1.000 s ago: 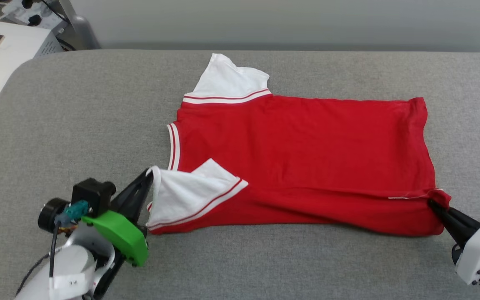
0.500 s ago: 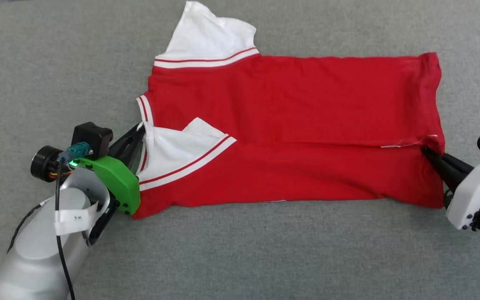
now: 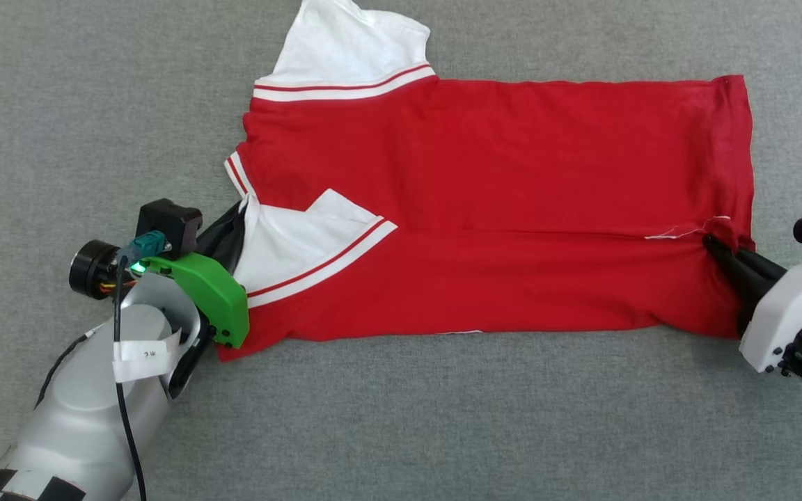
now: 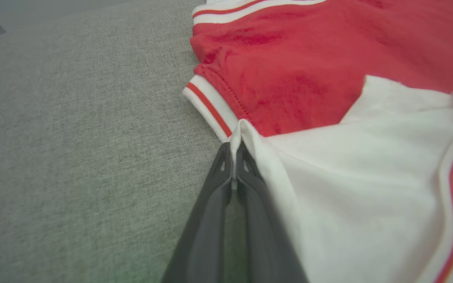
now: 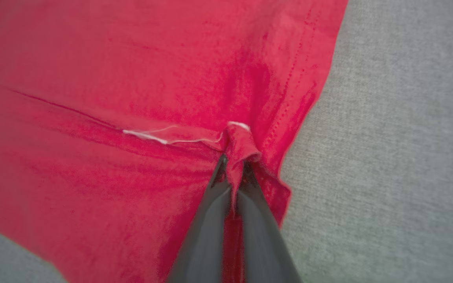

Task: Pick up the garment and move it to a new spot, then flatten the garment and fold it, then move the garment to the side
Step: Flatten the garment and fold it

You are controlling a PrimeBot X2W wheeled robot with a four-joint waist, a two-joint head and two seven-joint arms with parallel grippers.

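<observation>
The garment (image 3: 498,181), a red T-shirt with white striped-trim sleeves, lies spread on the grey padded surface, its near long edge folded up over the body. My left gripper (image 3: 239,209) is shut on the corner of the folded-over white sleeve (image 3: 289,243), beside the collar trim (image 4: 210,108); the cloth sits pinched between the fingertips (image 4: 226,157). My right gripper (image 3: 711,243) is shut on a bunched red hem corner (image 5: 240,143) at the garment's right end, lying on the shirt body. The far white sleeve (image 3: 349,49) lies flat at the top.
Grey padded surface (image 3: 443,417) runs all around the garment, with bare room in front of it and to the left (image 3: 81,104). A loose white thread (image 5: 151,136) runs along the fold near the right gripper.
The head camera has tilted down, so the back edge and equipment left the picture. Both grippers have carried the near edge farther over the body, and the fold now lies flatter.
</observation>
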